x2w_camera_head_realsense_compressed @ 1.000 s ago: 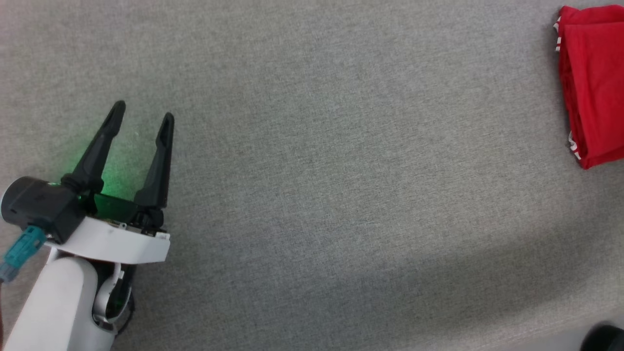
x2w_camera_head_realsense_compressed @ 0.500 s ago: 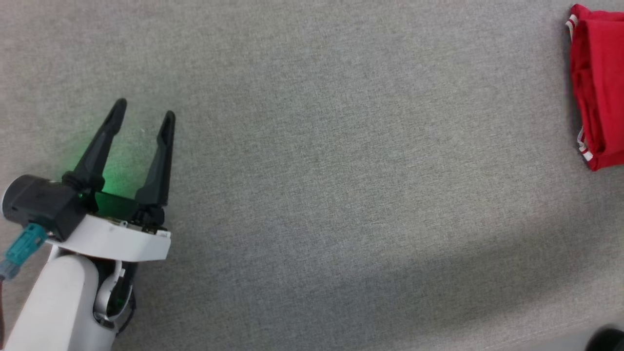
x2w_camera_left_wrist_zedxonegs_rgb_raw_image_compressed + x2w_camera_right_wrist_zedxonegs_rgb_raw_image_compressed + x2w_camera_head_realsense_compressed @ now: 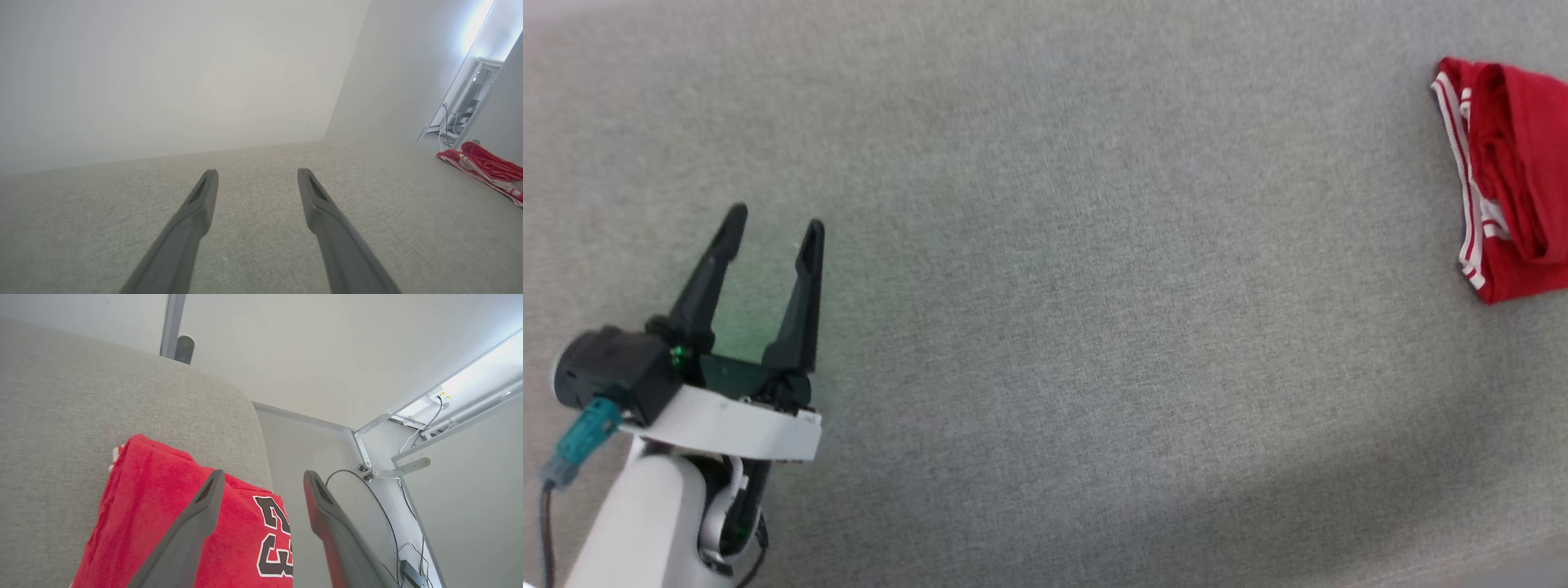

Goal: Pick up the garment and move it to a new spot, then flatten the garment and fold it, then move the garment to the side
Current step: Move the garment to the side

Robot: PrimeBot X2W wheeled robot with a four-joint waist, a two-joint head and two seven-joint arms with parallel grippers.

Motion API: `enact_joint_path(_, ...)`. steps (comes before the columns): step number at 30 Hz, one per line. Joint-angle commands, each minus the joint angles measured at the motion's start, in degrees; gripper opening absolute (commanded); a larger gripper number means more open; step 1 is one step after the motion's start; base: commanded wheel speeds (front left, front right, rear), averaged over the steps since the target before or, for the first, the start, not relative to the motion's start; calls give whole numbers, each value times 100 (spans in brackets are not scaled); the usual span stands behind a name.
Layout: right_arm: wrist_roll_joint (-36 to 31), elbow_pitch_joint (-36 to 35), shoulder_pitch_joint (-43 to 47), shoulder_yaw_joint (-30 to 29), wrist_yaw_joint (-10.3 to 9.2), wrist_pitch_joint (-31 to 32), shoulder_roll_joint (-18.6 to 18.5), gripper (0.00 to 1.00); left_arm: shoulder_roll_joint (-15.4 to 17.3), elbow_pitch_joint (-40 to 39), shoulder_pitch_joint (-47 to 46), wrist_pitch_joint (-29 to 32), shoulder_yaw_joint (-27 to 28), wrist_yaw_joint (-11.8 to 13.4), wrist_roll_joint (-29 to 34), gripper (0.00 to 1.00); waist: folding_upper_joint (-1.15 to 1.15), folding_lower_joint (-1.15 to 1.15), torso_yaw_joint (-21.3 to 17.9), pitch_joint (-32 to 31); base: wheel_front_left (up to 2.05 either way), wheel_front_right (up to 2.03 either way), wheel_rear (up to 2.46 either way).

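While the left gripper (image 3: 776,220) sits at the near left above the grey fabric surface (image 3: 1094,310), its two dark fingers spread wide and empty, the right gripper (image 3: 264,474) hangs over the shirt (image 3: 1515,188), fingers also wide apart, gripping nothing. The red shirt lies folded at the surface's far right edge, striped trim facing left, black-and-white lettering upward.

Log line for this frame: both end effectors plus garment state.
left end effector: open, empty, over bare grey surface | right end effector: open, at garment, not gripping | garment: folded, lying at surface's right end
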Motion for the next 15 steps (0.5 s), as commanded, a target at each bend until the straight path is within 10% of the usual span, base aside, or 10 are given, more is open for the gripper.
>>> enact_joint_path(1, 62, -74, 140, 84, -9, -65, 38, 100, -44, 42, 110, 6, 22, 10, -23, 100, 0, 0, 113, -281, 0, 0, 0)
enact_joint_path(15, 433, -658, 1191, -93, -8, -1063, 419, 100, -377, 401, 794, 6, 434, 9, 72, 100, 0, 0, 734, -1363, 0, 0, 0)
